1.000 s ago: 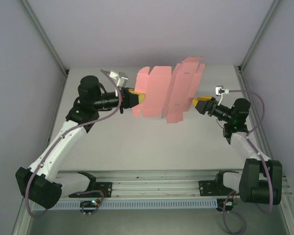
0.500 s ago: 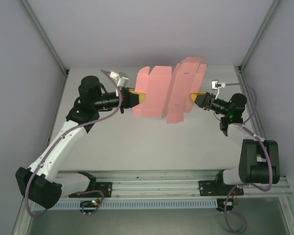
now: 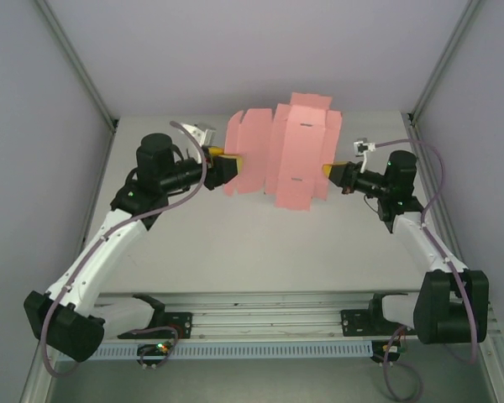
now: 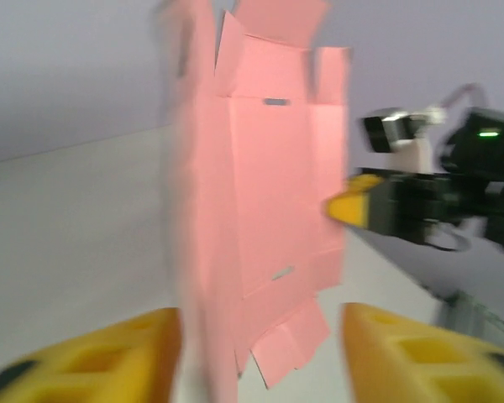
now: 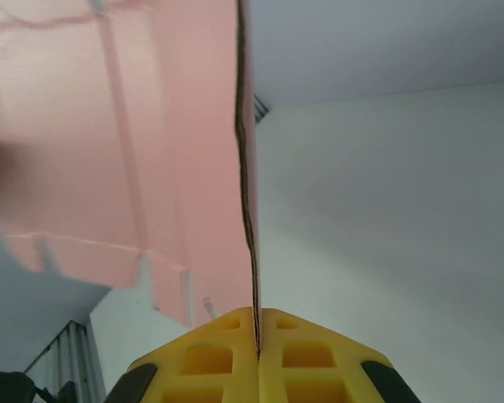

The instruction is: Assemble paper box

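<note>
1. The paper box is not yet a box. It is a flat die-cut pink sheet held on edge in the air above the surface, between the 2 end effectors.
2. The right end effector is clamped on the sheet. In its wrist view the 2 yellow pads meet with only the card's thin edge between them. The sheet rises straight ahead of the tips and spreads away to 1 side.
3. The left end effector is spread wide and has hold of nothing. The sheet's near edge stands in the gap between its fingers, close beside 1 of them and well apart from the other. Blur hides whether card and finger touch.
4. The sheet's panels run side by side from 1 end effector toward the other, and the creases between them stand upright. Flaps stick out above and below.
5. The left arm is the free one, and the card still lies between its fingers, which have just let go of it.
6. The card looks thin and floppy. It bends along 1 crease, and 2 small slots show in the middle panel.
</note>
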